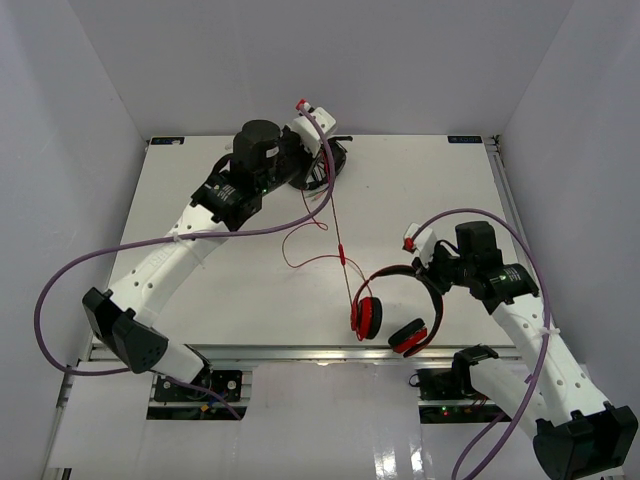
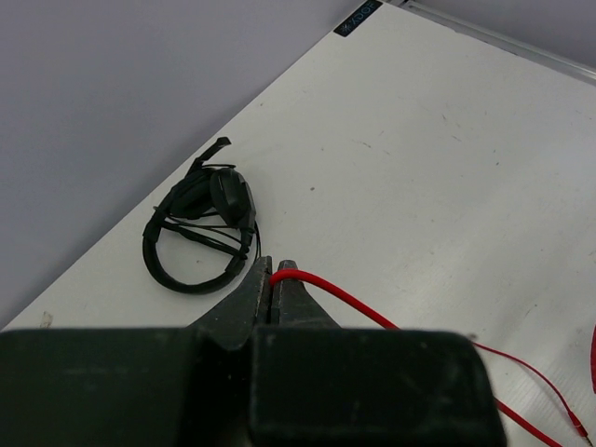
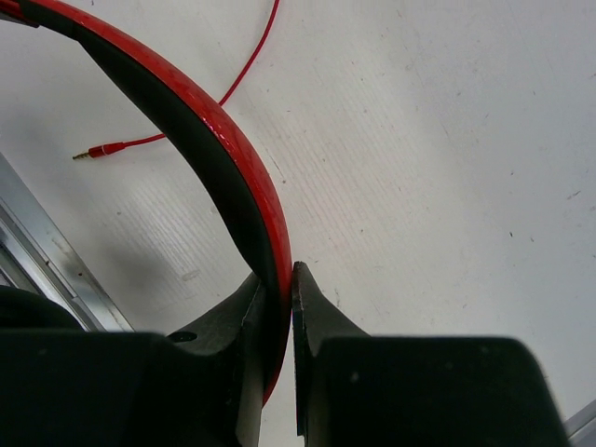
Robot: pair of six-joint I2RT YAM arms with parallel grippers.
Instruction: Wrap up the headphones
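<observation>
Jaws shut: left on cable, right on headband.

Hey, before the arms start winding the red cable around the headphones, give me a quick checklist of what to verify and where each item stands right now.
1. Left pincer shut on the red cable: ok.
2. Right pincer shut on the red headband: ok.
3. Plug lying free on the table, not caught: ok.
4. Cable free of tangles along its length: cannot tell; it loops on the table in the top view.
5. Black headphones out of the left pincer's way: cannot tell; they lie just beyond its tips in the wrist view.
</observation>
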